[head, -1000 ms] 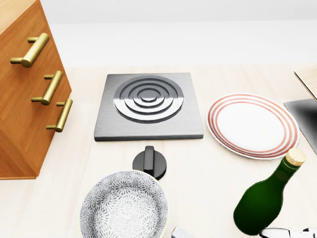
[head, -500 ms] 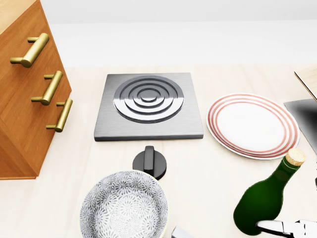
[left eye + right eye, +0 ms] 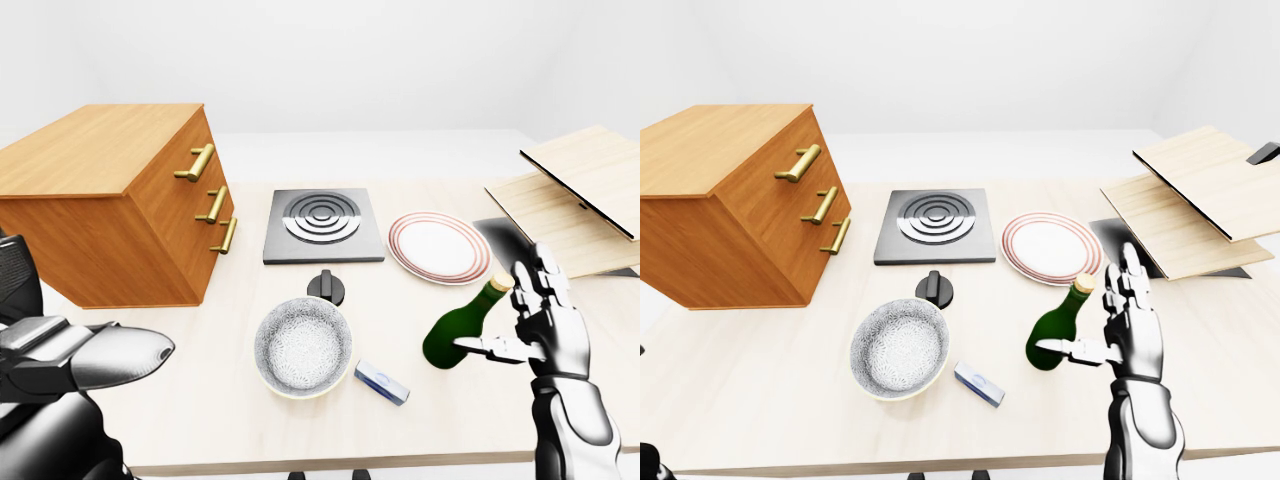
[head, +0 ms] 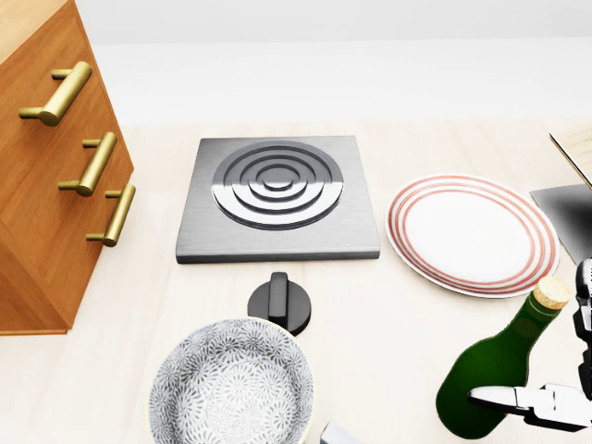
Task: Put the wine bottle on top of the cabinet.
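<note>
— Pale wood table (image 3: 200, 400), white walls. What's on it, left to right?

— Your left hand (image 3: 95, 355), grip unclear; cabinet (image 3: 110, 200), bowl (image 3: 302, 346), hob (image 3: 323, 225), plate (image 3: 438, 247), bottle (image 3: 1058, 327) leaning. Your right hand (image 3: 1110, 325) is spread, thumb touching it.

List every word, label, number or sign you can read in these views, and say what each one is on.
No readable text in any view.
Wine bottle: plain green glass, no label showing.
Small blue and white box beside the patterned bowl: any print is too small to read.
Cabinet, burner plate, knob and striped plate: no markings.
</note>
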### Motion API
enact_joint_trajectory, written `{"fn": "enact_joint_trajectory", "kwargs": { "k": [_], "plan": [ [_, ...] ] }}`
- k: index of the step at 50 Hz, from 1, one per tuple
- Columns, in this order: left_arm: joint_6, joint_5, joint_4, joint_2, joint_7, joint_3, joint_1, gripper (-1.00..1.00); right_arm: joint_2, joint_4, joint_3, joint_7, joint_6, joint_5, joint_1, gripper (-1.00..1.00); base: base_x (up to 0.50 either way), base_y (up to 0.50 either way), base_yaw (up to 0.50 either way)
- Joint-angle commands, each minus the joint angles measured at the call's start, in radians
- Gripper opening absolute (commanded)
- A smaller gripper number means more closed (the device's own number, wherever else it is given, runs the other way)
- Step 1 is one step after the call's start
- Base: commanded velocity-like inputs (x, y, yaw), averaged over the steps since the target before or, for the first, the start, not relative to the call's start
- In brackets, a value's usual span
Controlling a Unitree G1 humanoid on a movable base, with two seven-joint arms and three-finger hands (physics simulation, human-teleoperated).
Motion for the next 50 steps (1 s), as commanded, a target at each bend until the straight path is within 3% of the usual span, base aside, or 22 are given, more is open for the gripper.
{"fn": "enact_joint_trajectory", "kwargs": {
  "k": [1,32,33,34,35,36,37,38,50],
  "plan": [
    [0.000,0.013,0.003,-0.007,-0.011,-0.004,0.008,1.00,-0.022,0.027,0.019,-0.022,0.000,0.008,-0.026,1.00,0.00,0.00,0.00],
    [0.000,0.073,0.025,-0.031,-0.043,-0.033,0.019,1.00,-0.052,0.169,0.089,-0.067,0.000,0.022,-0.070,1.00,0.00,0.00,0.00],
    [0.000,0.075,0.028,-0.033,-0.045,-0.033,0.020,1.00,-0.051,0.171,0.092,-0.066,0.000,0.024,-0.067,0.83,0.00,0.00,0.00],
    [0.000,0.076,0.028,-0.033,-0.045,-0.033,0.021,1.00,-0.052,0.172,0.093,-0.066,0.000,0.024,-0.067,0.83,0.00,0.00,0.00],
    [0.000,0.078,0.029,-0.034,-0.047,-0.033,0.022,1.00,-0.051,0.180,0.094,-0.063,0.000,0.028,-0.066,0.02,0.00,0.00,0.00],
    [0.000,0.080,0.030,-0.035,-0.050,-0.033,0.024,1.00,-0.051,0.181,0.095,-0.062,0.000,0.029,-0.065,-0.48,0.00,0.00,0.00],
    [0.000,0.080,0.031,-0.036,-0.051,-0.032,0.024,1.00,-0.051,0.178,0.096,-0.062,0.000,0.031,-0.063,-0.84,0.00,0.00,0.00],
    [0.000,0.082,0.032,-0.037,-0.053,-0.032,0.026,1.00,-0.050,0.173,0.097,-0.059,0.000,0.034,-0.060,-1.00,0.00,0.00,0.00],
    [0.000,0.058,0.031,-0.029,-0.050,-0.004,0.023,1.00,-0.040,0.135,0.111,-0.074,0.000,0.035,-0.056,-1.00,0.00,0.00,0.00]
  ]
}}
